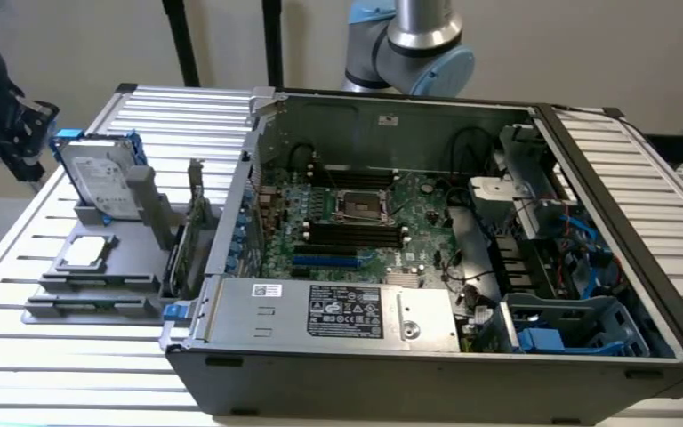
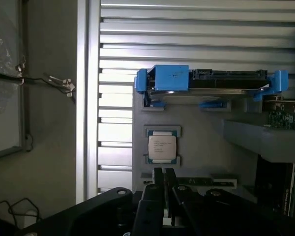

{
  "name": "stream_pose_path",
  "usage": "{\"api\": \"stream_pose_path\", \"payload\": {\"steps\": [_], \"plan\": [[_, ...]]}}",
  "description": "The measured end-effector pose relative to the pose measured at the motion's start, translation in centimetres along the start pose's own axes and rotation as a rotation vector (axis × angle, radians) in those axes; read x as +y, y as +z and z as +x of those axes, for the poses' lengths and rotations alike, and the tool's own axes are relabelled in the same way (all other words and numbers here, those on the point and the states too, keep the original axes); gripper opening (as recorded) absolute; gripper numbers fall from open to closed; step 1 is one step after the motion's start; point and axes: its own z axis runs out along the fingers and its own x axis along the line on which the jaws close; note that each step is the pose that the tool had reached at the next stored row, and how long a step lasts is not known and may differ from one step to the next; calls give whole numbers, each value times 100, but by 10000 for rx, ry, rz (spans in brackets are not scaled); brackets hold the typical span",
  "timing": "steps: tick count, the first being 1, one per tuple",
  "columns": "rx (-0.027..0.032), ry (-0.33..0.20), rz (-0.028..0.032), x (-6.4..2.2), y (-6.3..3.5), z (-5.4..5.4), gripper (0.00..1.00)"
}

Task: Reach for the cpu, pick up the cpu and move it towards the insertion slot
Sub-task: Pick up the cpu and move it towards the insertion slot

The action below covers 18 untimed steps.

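The cpu (image 1: 86,252) is a small flat square chip with a silvery top. It lies in a recess of the grey holder tray (image 1: 57,307) at the exterior view's left, outside the computer case. In the wrist view the cpu (image 2: 162,148) sits just beyond my gripper (image 2: 164,172), with a gap between them. The two dark fingers stand pressed together, shut, with nothing between them. The insertion slot (image 1: 359,206) is a square socket with a shiny frame and a dark centre, on the motherboard inside the open case. Part of the arm (image 1: 419,44) rises behind the case.
A silver hard drive (image 1: 99,182) in a blue bracket stands upright on the tray behind the cpu, with the hard drive (image 2: 206,88) close beyond it in the wrist view. The case wall (image 1: 229,231), a power supply (image 1: 317,311) and cables (image 1: 555,240) surround the motherboard.
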Motion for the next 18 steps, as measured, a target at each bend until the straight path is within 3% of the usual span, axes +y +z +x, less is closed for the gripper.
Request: {"api": "stream_pose_path", "payload": {"steps": [1,2,5,9,10,12,15,16,18], "plan": [[0,0,0,0,0,0,17],[-1,1,0,0,1,0,30],[-1,1,-1,0,1,0,36],[1,0,0,0,0,0,59],[1,0,0,0,0,0,59],[1,1,1,0,0,0,70],[-3,0,-2,0,28,-1,76],[-1,0,-1,-1,46,0,82],[1,0,0,-2,81,-1,82]]}}
